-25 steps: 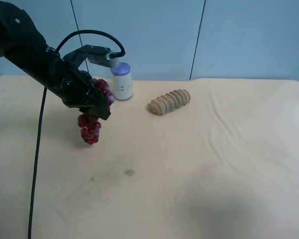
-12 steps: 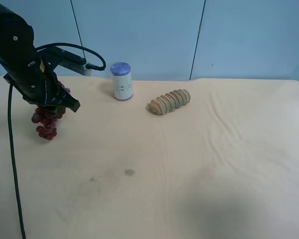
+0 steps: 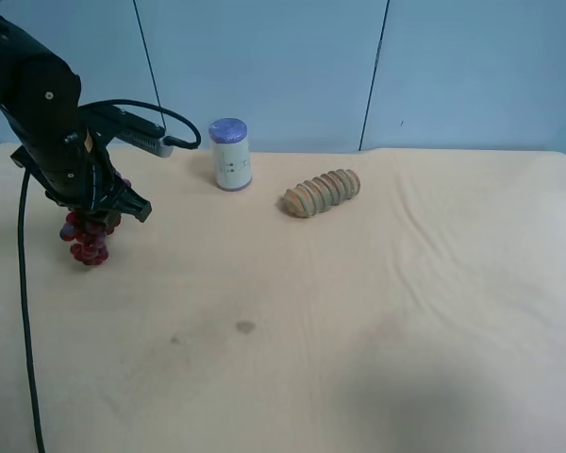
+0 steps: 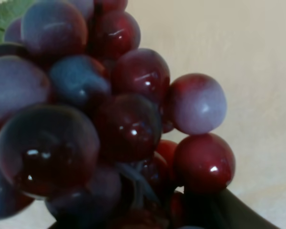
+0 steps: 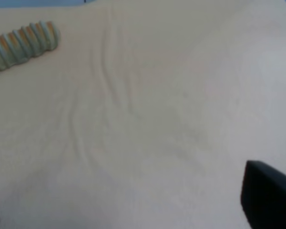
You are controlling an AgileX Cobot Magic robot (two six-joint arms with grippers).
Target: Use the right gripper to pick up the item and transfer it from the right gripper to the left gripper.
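Red grapes (image 3: 88, 236) hang vertical, tip down.

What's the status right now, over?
Left gripper shut on grapes. Right gripper open, holding nothing. Grapes hanging above table. Nothing in the way.

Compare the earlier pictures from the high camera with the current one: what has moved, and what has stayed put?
The arm carrying the grapes swung from beside the white cylinder toward the exterior high view's left edge; the left tool kept its grip on them throughout. Nothing was released. The cylinder and the ridged roll stayed where they were.
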